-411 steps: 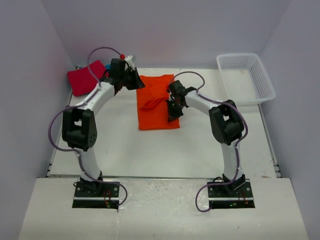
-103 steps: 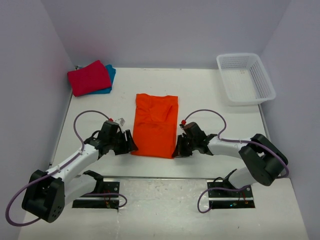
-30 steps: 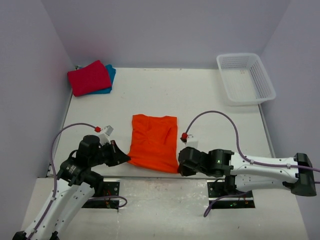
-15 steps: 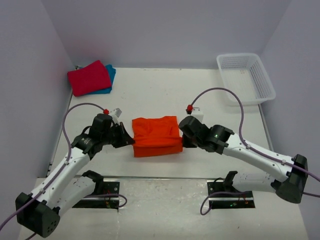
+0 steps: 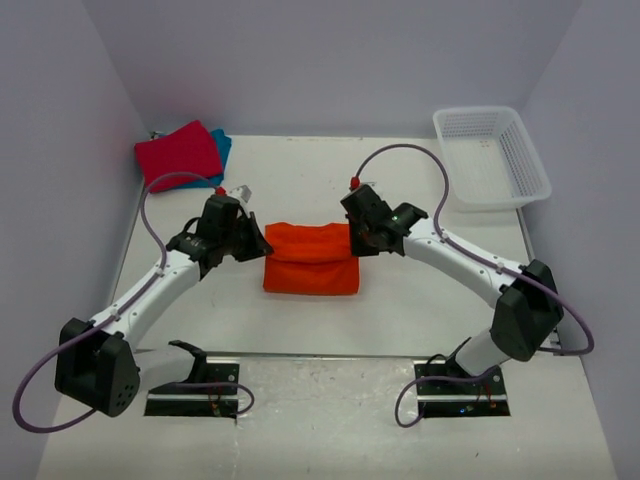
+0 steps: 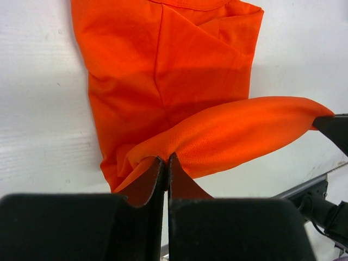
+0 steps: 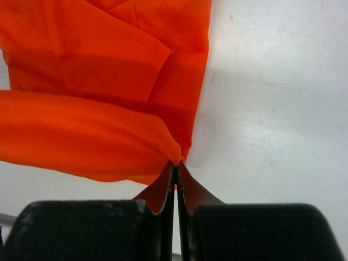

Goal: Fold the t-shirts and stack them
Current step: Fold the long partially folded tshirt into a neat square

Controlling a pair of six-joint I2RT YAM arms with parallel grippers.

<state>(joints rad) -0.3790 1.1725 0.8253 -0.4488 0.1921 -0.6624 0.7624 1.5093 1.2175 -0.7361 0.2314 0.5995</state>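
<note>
Orange t-shirt [image 5: 310, 270] tight in both grippers [image 5: 258, 246] [image 5: 353, 240]

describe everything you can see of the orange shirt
The orange t-shirt is bright, plain, soft-looking cloth with visible seams and creases. It sits mid-table, doubled over on itself. Its lower layer lies flat on the white table, and its upper edge is held up as a rounded band. The left hand pinches one corner of that band and the right hand the other, both shut on the cloth. Nothing else touches it.
</note>
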